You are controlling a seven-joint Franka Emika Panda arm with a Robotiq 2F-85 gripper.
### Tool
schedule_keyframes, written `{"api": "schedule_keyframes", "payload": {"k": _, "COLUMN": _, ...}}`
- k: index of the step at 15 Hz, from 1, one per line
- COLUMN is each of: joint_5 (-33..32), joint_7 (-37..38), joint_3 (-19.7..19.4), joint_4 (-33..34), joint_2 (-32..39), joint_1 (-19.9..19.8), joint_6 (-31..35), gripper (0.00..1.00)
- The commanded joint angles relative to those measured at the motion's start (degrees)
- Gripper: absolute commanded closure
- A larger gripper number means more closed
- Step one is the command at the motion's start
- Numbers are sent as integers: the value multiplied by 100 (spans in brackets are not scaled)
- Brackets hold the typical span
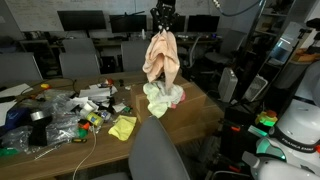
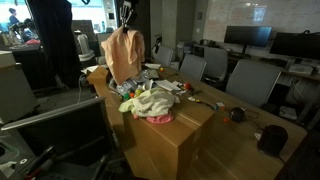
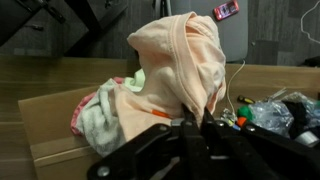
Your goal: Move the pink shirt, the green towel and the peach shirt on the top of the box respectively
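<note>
One peach shirt point(image 1: 163, 58) hangs limp, pale tan, creased | tool point(image 1: 163, 31) pinching its top edge

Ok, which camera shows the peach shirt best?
An exterior view: the peach shirt hangs whole and centred from the gripper. In an exterior view the shirt is also whole but off-centre; the wrist view shows only its bunched fabric close up.

peach-tan fabric shirt point(image 1: 163, 58): hanging bunched, upper centre
whitish-green towel point(image 2: 152, 100): lying crumpled atop brown cardboard box point(image 2: 185, 140)
coral-pink shirt point(image 2: 160, 118): peeking out beneath towel
</note>
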Motion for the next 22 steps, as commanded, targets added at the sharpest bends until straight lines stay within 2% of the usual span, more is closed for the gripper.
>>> {"api": "schedule_keyframes", "payload": {"k": 1, "joint_5": -113, "joint_7": 508, "joint_3": -96, "joint_4": 503, "joint_2": 252, "joint_1": -12, "joint_6": 584, "gripper": 98}}
{"api": "schedule_keyframes", "payload": {"k": 7, "joint_5": -973, "joint_7": 1696, "joint_3": -277, "joint_4": 433, "joint_2": 248, "joint_1": 20, "joint_6": 1746, "gripper": 98}}
{"api": "schedule_keyframes", "payload": {"k": 8, "joint_5": -1171, "joint_7": 1941, "joint_3": -304, "joint_4": 451, "joint_2": 271, "joint_1": 29, "joint_6": 1760, "gripper": 65}}
{"api": "schedule_keyframes", "payload": {"k": 9, "joint_5": -1310, "joint_7": 2112, "joint_3": -314, "joint_4": 446, "joint_2": 279, "joint_1": 31, "joint_6": 1770, "gripper": 65}}
{"api": "schedule_keyframes", "payload": {"k": 10, "joint_5": -1415, "joint_7": 2220, "joint_3": -314, "joint_4": 467, "joint_2": 297, "joint_1": 27, "joint_6": 1669, "gripper": 60}}
{"api": "schedule_keyframes", "payload": {"k": 13, "joint_5": -1561, "joint_7": 2249, "joint_3": -268, "joint_4": 466, "joint_2": 329, "joint_1": 25, "joint_6": 1498, "gripper": 37}}
{"api": "schedule_keyframes", "payload": {"k": 17, "joint_5": -1149, "joint_7": 1366, "joint_3": -53, "joint_4": 280, "joint_2": 265, "joint_1": 29, "joint_6": 852, "gripper": 6}}
{"api": "schedule_keyframes", "payload": {"k": 18, "joint_5": -1092, "joint_7": 1209, "joint_3": 21, "joint_4": 9, "joint_2": 116, "joint_1": 90, "joint_6": 834, "gripper": 1}}
{"api": "schedule_keyframes", "payload": {"k": 22, "joint_5": -852, "joint_7": 523, "joint_3": 270, "joint_4": -932, "joint_2": -350, "joint_1": 268, "joint_6": 529, "gripper": 0}}
